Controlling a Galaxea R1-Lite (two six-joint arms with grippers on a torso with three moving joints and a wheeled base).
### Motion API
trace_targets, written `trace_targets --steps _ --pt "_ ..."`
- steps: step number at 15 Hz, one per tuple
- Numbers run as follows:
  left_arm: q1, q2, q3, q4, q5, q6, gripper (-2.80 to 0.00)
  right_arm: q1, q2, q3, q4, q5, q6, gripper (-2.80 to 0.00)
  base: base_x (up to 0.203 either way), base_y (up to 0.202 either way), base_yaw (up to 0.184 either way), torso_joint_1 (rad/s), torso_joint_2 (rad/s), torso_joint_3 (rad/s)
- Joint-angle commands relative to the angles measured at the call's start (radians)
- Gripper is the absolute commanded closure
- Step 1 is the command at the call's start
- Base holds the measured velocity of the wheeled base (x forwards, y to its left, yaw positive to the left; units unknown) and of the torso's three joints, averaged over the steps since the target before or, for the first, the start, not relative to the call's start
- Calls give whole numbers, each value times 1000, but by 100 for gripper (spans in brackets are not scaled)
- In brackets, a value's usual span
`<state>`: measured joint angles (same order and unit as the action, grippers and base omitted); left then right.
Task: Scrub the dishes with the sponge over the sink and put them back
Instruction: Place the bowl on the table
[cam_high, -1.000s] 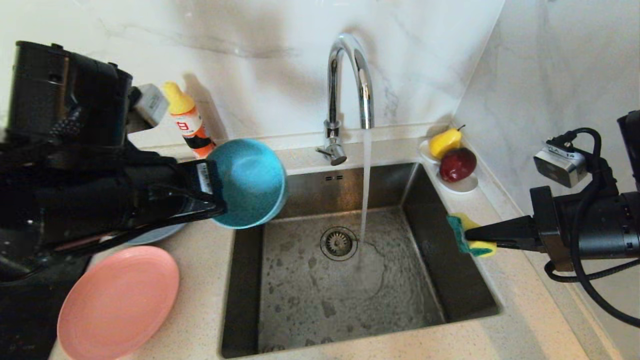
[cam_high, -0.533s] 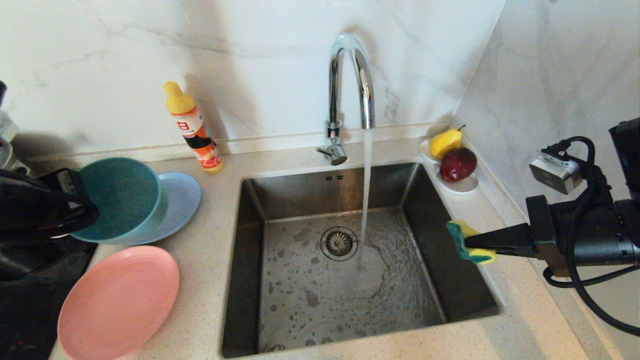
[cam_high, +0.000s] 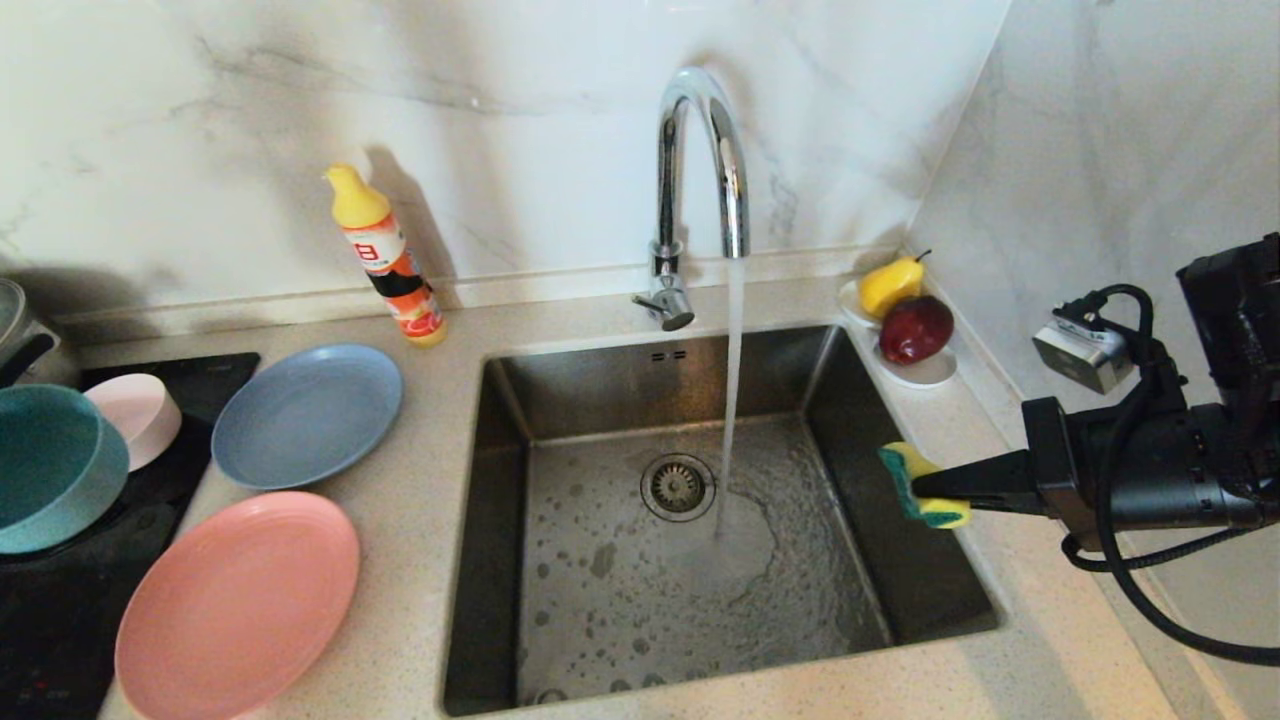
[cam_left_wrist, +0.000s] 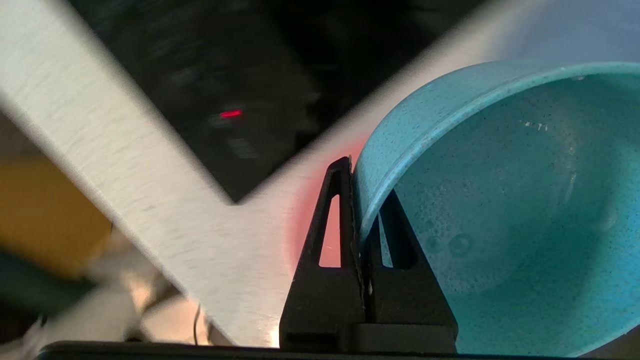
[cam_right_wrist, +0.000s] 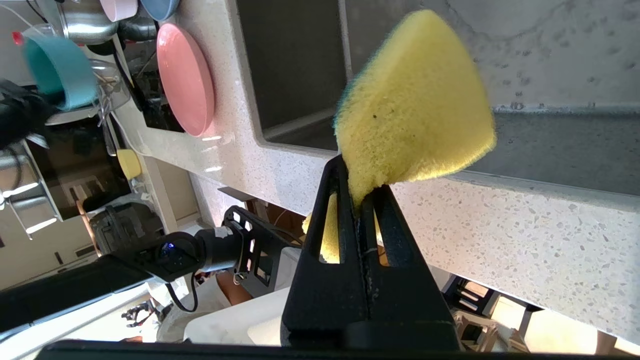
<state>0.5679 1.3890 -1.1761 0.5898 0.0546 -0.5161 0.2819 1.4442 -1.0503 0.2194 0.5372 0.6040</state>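
Salmon-pink plate (cam_high: 237, 605) lay flat on tabletop (cam_high: 420, 560) nearest, left of sink (cam_high: 690, 520). Left gripper (cam_left_wrist: 357, 200) out of head view — jaws pinched shut on rim of teal bowl (cam_high: 55, 480), carried at far left edge over black cooktop (cam_high: 150, 500), likely for putting back. Pale pink bowl (cam_high: 140, 415) just beside it. Right gripper (cam_high: 925, 487) shut on sponge (cam_high: 915, 485), parked over sink's right rim, ready for next dish. Blue-grey plate (cam_high: 305, 415) behind. Faucet (cam_high: 695, 180) ran.

Second ago teal bowl hung by sink's left rim — since swung left, uncovering blue-grey plate; sponge barely shifted.
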Motion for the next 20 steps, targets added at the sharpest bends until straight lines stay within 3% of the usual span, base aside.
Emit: trace_targets --steps 1,5,9,16,20 --pt "100 83 28 -3 -18 4 0 0 13 6 -3 4 3 0 0 0 0 0 0 0" --pt "227 213 135 -177 -49 33 0 0 44 8 -35 6 5 0 0 0 0 0 0 0" --pt "304 278 144 -235 -98 50 0 -4 54 8 -35 7 9 0 0 0 0 0 0 0" --pt "363 438 150 -384 -132 56 0 -17 67 12 -35 8 10 0 0 0 0 0 0 0" --pt "364 437 141 -387 -175 69 0 -18 67 12 -35 9 8 0 0 0 0 0 0 0"
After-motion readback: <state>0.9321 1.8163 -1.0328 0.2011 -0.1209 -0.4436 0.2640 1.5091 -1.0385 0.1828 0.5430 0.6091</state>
